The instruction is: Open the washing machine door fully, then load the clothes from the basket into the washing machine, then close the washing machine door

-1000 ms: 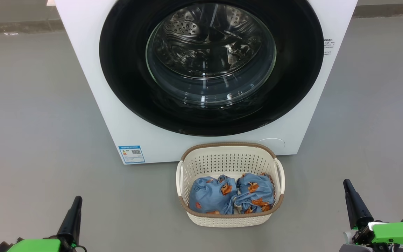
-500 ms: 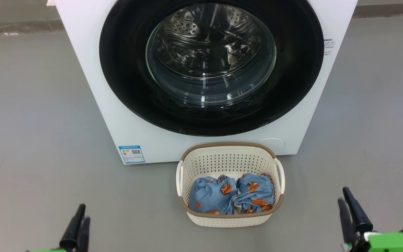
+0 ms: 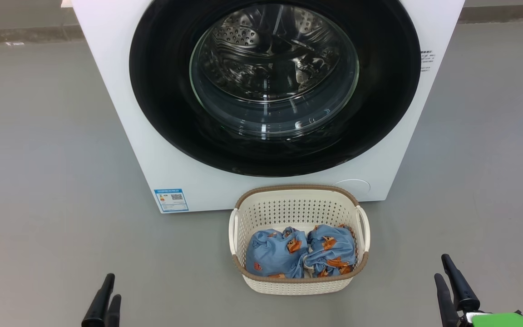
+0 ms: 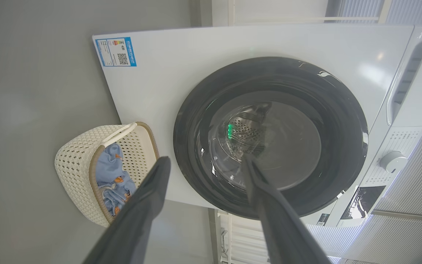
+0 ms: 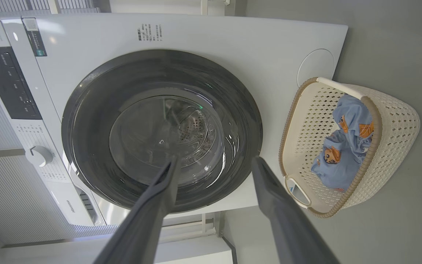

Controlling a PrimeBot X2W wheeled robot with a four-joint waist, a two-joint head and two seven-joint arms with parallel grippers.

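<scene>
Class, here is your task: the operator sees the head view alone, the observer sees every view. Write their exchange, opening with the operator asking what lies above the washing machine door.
Operator: What lies above the washing machine door?
Observer: A control panel with a round dial, seen in the right wrist view.
Operator: Is the left gripper open?
Observer: Yes. The left wrist view shows its fingers spread wide, with nothing held between them.

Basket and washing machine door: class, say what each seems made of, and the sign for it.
The basket: likely moulded plastic, matt cream, going by its regular punched holes; its brown rim looks woven. The washing machine door: glossy black rim, probably plastic, around a clear bowl, seemingly glass, showing reflections.
</scene>
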